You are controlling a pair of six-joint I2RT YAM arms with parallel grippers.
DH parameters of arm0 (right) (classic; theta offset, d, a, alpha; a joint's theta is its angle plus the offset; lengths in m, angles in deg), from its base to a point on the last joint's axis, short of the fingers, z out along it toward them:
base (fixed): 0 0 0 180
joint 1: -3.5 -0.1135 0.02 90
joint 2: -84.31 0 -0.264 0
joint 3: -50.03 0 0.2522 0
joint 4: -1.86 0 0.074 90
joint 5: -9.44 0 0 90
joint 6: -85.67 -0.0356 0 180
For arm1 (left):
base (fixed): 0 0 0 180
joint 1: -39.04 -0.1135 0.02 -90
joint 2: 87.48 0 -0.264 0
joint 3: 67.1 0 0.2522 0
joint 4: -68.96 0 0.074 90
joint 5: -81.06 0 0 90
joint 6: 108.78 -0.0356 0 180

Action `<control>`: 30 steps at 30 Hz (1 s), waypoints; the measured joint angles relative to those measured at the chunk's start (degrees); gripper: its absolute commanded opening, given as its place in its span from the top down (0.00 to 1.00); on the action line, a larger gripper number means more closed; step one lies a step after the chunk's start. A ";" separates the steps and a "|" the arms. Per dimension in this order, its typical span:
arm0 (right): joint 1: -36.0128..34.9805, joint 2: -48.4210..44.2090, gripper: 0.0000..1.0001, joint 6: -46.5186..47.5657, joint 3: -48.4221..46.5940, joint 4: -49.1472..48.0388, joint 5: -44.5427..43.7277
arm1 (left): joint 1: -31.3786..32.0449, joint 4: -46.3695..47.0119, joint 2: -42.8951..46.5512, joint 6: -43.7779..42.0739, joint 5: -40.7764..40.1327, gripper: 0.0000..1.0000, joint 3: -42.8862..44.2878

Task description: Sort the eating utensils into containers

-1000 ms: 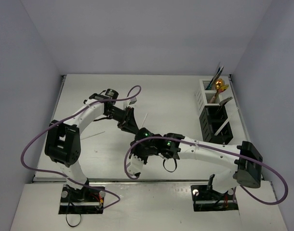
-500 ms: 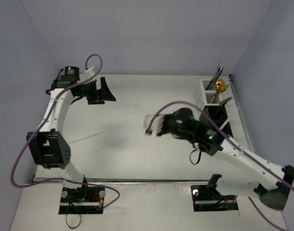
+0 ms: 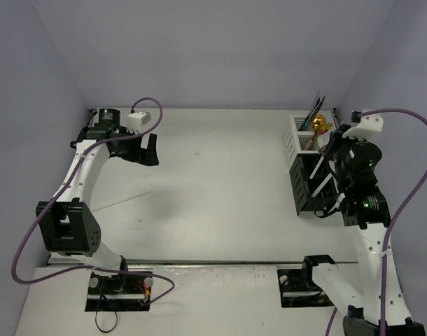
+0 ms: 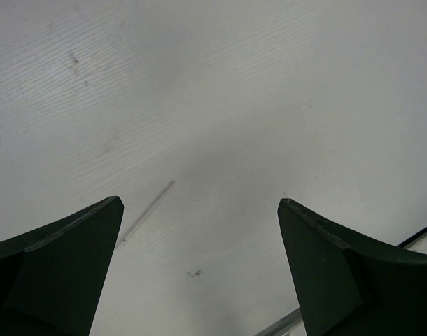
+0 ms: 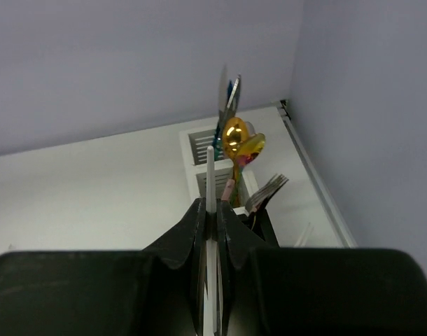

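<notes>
My right gripper [image 5: 212, 206] is shut on a thin pale stick [image 5: 211, 175] whose tip points up toward the containers. It hovers by them at the table's right side [image 3: 339, 148]. The white container [image 3: 298, 134] holds a blue knife [image 3: 317, 108] and a gold spoon [image 3: 320, 126]. The same gold spoon [image 5: 234, 136] shows in the right wrist view. A fork [image 5: 266, 192] stands in the black container [image 3: 310, 185]. My left gripper [image 3: 149, 148] is open and empty at the far left. Another thin pale stick [image 4: 147, 210] lies on the table below it.
The side wall [image 3: 381, 105] rises close behind the containers. A metal rail [image 5: 311, 175] runs along the table's right edge. Purple cables [image 3: 409, 196] loop off both arms. The loose stick [image 3: 126, 200] lies left of centre.
My right arm swung from mid-table to the containers on the right, carrying the pale stick. My left gripper opened and pulled back to the far left corner.
</notes>
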 measured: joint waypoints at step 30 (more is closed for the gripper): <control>22.05 6.62 0.51 -9.84 16.06 -4.76 6.75 | 0.17 -5.20 -9.95 -26.39 -11.12 0.36 -6.53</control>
